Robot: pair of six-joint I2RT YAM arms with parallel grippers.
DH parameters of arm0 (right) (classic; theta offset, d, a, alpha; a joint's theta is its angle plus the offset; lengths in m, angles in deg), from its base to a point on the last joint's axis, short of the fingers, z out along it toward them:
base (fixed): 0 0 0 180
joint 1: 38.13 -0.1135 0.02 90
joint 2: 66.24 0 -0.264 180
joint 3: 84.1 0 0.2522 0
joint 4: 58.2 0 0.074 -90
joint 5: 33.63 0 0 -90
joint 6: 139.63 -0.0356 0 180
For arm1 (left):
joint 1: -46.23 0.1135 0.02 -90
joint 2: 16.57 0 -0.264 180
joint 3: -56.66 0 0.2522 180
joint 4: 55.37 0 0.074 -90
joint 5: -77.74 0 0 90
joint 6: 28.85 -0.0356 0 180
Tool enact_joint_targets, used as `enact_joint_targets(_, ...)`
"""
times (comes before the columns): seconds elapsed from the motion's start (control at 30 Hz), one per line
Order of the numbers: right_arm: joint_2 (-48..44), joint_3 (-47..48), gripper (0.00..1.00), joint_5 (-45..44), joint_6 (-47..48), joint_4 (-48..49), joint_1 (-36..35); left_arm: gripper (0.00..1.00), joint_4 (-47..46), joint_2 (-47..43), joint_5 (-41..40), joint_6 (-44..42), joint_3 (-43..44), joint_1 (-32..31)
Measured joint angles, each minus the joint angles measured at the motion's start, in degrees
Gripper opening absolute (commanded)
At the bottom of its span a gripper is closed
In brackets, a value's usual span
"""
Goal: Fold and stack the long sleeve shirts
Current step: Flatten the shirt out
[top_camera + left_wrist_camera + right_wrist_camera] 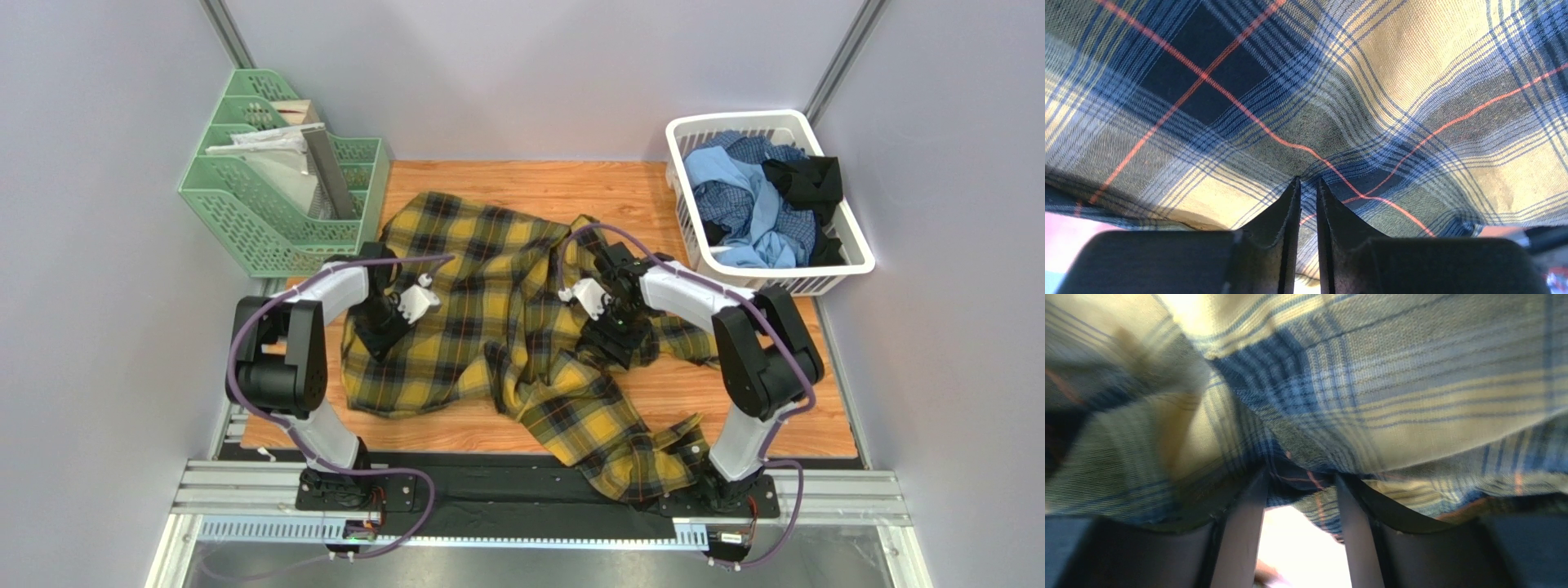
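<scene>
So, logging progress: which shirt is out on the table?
The yellow-and-black plaid shirt, crumpled on the wooden table; the blue and black shirts lie heaped in the white basket.

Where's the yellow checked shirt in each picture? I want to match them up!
Top view: the plaid shirt sprawls across the middle of the table, one part reaching past the near edge.
Left wrist view: it fills the picture above the left pincer.
Right wrist view: it fills the picture, blurred, above the right pincer.
Shared landmark: the two black pincers; from above, both sit on the shirt, left and right of its middle.
</scene>
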Motion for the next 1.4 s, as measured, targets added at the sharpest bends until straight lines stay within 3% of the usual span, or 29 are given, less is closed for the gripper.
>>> enact_joint_targets(0.17, -6.82, -5.03, 0.68, -0.83, 9.01, -5.88, 1.29, 0.21, 3.56, -5.68, -1.18, -4.17, -6.82, 0.00)
enact_joint_targets(0.33, -13.14, 0.72, 0.71, 1.11, 13.57, -12.39, 13.25, 0.36, 8.81, -10.16, -0.50, -7.54, -8.41, 0.13)
enact_joint_targets(0.5, -14.82, 4.98, 0.71, -1.51, 16.68, -12.17, 21.20, 0.48, 11.98, -10.56, 3.74, -7.63, 0.42, 0.37)
enact_joint_targets(0.8, -10.05, -2.86, 0.69, -8.09, 20.63, -7.21, 22.47, 0.58, 12.76, -8.85, 15.93, -6.01, 14.53, 0.04)
enact_joint_targets(0.83, -9.09, -3.67, 0.67, -8.92, 20.65, -6.05, 22.49, 0.64, 12.59, -8.55, 18.12, -5.03, 16.22, -0.31)
enact_joint_targets(0.9, -7.50, -5.11, 0.60, -10.10, 20.61, -4.02, 22.56, 0.65, 10.91, -7.08, 22.53, -2.82, 20.55, -2.16)
enact_joint_targets(0.93, -6.80, -5.84, 0.45, -10.56, 20.44, -2.93, 22.60, 0.66, 9.49, -6.16, 24.22, -1.51, 22.38, -3.43)
enact_joint_targets(1.0, -5.46, -6.99, 0.29, -10.82, 19.76, -1.62, 22.64, 0.66, 5.05, -3.30, 26.60, 1.60, 26.29, -7.56)
enact_joint_targets(1.03, -5.16, -7.32, 0.16, -10.82, 19.41, -1.27, 22.64, 0.66, 2.51, -1.68, 27.39, 2.73, 27.87, -9.81)
enact_joint_targets(1.13, -5.18, -7.32, 0.00, -9.79, 17.53, -1.77, 22.67, 0.66, -4.48, 5.40, 28.59, 4.72, 33.68, -17.66)
enact_joint_targets(1.23, -6.05, -7.34, 0.00, -7.96, 16.13, -2.38, 22.49, 0.66, -11.52, 12.26, 30.29, 5.44, 37.92, -23.63)
enact_joint_targets(1.4, -12.68, -7.34, 0.00, -3.34, 13.31, -5.68, 21.00, 0.64, -21.55, 17.05, 35.10, 5.22, 37.75, -29.51)
